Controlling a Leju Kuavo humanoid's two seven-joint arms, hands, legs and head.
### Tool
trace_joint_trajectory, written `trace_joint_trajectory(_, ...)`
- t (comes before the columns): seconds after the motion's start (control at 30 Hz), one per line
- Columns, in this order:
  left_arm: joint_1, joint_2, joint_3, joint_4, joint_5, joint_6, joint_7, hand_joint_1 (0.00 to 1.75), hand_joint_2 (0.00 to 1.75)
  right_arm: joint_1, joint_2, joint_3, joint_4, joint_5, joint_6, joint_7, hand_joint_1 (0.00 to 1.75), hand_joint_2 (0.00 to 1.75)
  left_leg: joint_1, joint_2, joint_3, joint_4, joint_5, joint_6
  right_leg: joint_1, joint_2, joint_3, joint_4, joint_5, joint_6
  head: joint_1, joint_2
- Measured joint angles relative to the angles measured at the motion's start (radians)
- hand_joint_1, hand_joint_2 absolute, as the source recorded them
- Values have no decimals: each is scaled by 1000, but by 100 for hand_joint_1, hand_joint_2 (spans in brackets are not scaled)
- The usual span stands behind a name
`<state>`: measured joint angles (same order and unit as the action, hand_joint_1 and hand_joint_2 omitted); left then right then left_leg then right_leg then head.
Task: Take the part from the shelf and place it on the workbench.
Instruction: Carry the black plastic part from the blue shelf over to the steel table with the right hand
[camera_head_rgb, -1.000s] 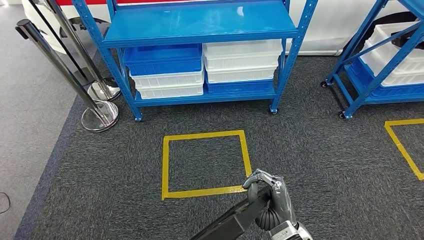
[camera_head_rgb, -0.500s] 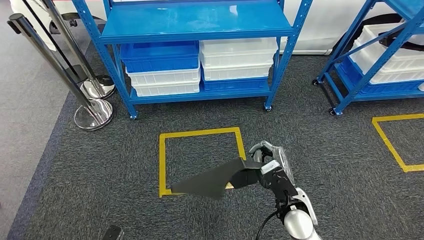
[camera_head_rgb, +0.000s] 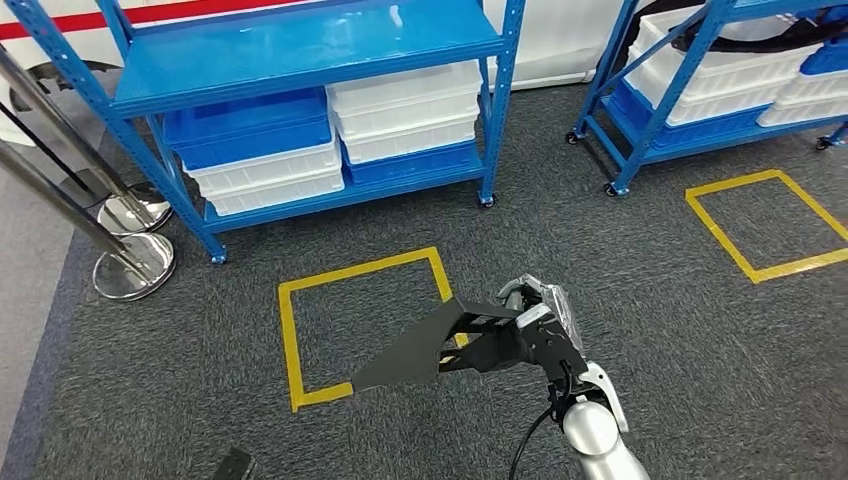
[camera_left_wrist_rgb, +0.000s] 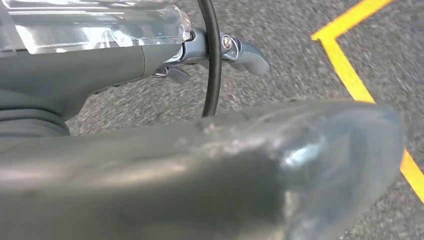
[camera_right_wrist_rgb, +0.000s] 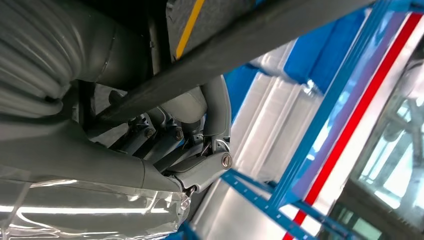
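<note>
Part (camera_head_rgb: 425, 345) gripped by right hand (camera_head_rgb: 535, 330) above carpet; left hand (camera_left_wrist_rgb: 220, 50) state unclear, wrist view blurred.

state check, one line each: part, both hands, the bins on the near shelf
black part: held off the carpet, over the yellow floor square
right hand: grips the part's end
left hand: fingers curled, holding nothing that shows
bins: stacked on the blue shelf's bottom level
</note>
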<state>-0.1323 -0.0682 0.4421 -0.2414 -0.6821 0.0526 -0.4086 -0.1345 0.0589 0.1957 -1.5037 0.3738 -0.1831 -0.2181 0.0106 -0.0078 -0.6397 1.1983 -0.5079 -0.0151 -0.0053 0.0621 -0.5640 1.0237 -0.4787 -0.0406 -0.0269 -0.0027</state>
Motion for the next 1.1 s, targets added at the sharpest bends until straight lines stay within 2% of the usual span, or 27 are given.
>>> trace_joint_trajectory(0.07,0,1,0,-1,0,0,0,0,0,-3,3,-1,3,0,0,0,175,175,1,-45,56,-118,50,9,-1,25,-3,2,0,6,0,0)
trace_joint_trajectory(0.1,1,2,0,-1,0,0,0,0,0,-4,4,-1,5,0,0,0,175,175,1,-61,70,-150,56,11,-3,37,-7,2,2,11,0,0)
trace_joint_trajectory(0.13,1,2,0,-1,0,0,0,0,0,-4,5,-1,7,0,0,0,175,175,1,-67,76,-162,53,12,-5,49,-11,1,5,17,0,0)
trace_joint_trajectory(0.2,-4,1,0,-2,0,0,1,0,0,-4,5,-4,8,0,0,0,175,175,2,-43,81,-183,54,17,-8,62,-18,0,8,30,0,0)
trace_joint_trajectory(0.23,-8,0,-1,-3,0,0,0,0,0,-4,5,-5,9,0,0,0,175,175,5,-31,84,-194,54,22,-6,47,-24,8,1,36,0,0)
trace_joint_trajectory(0.27,-10,-1,-1,-4,0,0,0,0,0,-6,5,-7,9,0,0,0,175,175,7,-18,87,-204,56,27,-4,22,-39,35,-17,42,0,0)
trace_joint_trajectory(0.33,-7,-1,-1,-5,0,0,0,0,0,-9,5,-8,11,0,0,-1,175,175,7,7,88,-210,58,35,-3,-36,-93,146,-73,50,0,0)
trace_joint_trajectory(0.37,-4,-1,-1,-5,0,0,0,0,0,-9,5,-8,12,0,0,0,175,175,5,21,87,-209,58,36,-5,-49,-127,213,-98,54,0,0)
trace_joint_trajectory(0.4,-3,-1,-1,-5,0,0,0,0,0,-7,5,-8,14,0,0,0,175,175,5,34,87,-208,57,36,-7,-55,-151,257,-108,56,0,0)
trace_joint_trajectory(0.43,-2,-1,-1,-5,0,0,0,0,0,-6,5,-8,16,0,0,0,175,175,5,47,87,-207,56,36,-9,-58,-159,269,-100,58,0,0)
trace_joint_trajectory(0.47,-3,-2,-1,-5,0,0,0,0,0,-5,5,-9,18,0,0,0,175,175,4,58,87,-205,54,35,-10,-62,-144,237,-72,58,0,0)
trace_joint_trajectory(0.5,-3,-2,-2,-5,0,0,0,0,0,-6,5,-9,19,0,0,0,175,175,4,69,88,-203,52,33,-10,-74,-112,171,-35,57,1,0)
trace_joint_trajectory(0.57,-4,-2,-2,-5,0,0,0,0,0,-9,5,-10,19,0,0,0,175,175,0,89,90,-198,45,25,-2,-114,-49,43,12,47,0,0)
trace_joint_trajectory(0.6,-4,-2,-2,-5,0,0,0,0,0,-10,6,-10,19,0,0,0,175,175,-3,98,91,-196,43,20,2,-125,-34,10,19,41,0,0)
trace_joint_trajectory(0.63,-5,-2,-2,-5,0,0,0,0,0,-10,6,-10,19,0,0,0,175,175,-6,106,92,-195,41,15,6,-126,-33,1,16,35,0,0)
trace_joint_trajectory(0.7,-6,-2,-3,-5,0,0,0,0,0,-9,6,-11,19,0,0,0,175,175,-5,118,93,-193,36,4,4,-103,-37,0,21,23,0,0)
trace_joint_trajectory(0.73,-8,-2,-3,-5,0,0,0,0,0,-9,6,-11,19,0,0,0,175,175,-3,107,91,-185,27,-1,2,-92,-37,-2,24,16,0,0)
trace_joint_trajectory(0.77,-8,-2,-4,-5,0,0,0,0,0,-10,7,-12,19,0,0,0,175,175,-1,86,82,-161,8,-6,-1,-82,-38,-5,28,10,0,0)
trace_joint_trajectory(0.83,-6,-3,-4,-5,0,0,0,0,0,-12,8,-12,19,0,0,0,175,175,2,34,37,-53,-57,-12,-2,-61,-40,-6,32,1,0,0)
trace_joint_trajectory(0.87,-3,-3,-4,-5,0,0,0,0,0,-11,9,-12,19,0,0,0,175,175,2,22,5,18,-89,-13,-1,-49,-42,-5,33,-2,0,0)
trace_joint_trajectory(0.9,0,-2,-4,-5,0,0,0,0,0,-10,10,-12,19,0,0,0,175,175,2,17,-21,74,-106,-13,0,-37,-44,-4,33,-3,0,0)
trace_joint_trajectory(0.93,1,-1,-4,-5,0,0,0,0,0,-9,10,-12,20,0,0,0,175,175,2,15,-33,98,-104,-11,2,-24,-45,-2,34,-3,0,0)
trace_joint_trajectory(0.97,2,-1,-4,-5,0,0,0,0,0,-9,10,-12,20,0,0,0,175,175,2,14,-26,80,-82,-9,2,-12,-45,1,34,-3,0,0)
trace_joint_trajectory(1.0,2,-1,-4,-5,0,0,0,0,0,-9,11,-12,20,0,0,0,175,175,2,10,-2,26,-46,-5,3,0,-45,2,33,-3,0,0)
trace_joint_trajectory(1.07,1,0,-4,-5,0,0,0,0,0,-10,11,-12,20,0,0,0,175,175,2,-20,56,-110,15,5,2,21,-47,6,34,0,0,0)
trace_joint_trajectory(1.1,0,1,-4,-5,0,0,0,0,0,-10,12,-12,20,0,0,0,175,175,1,-34,75,-154,29,9,1,30,-52,8,36,5,0,0)
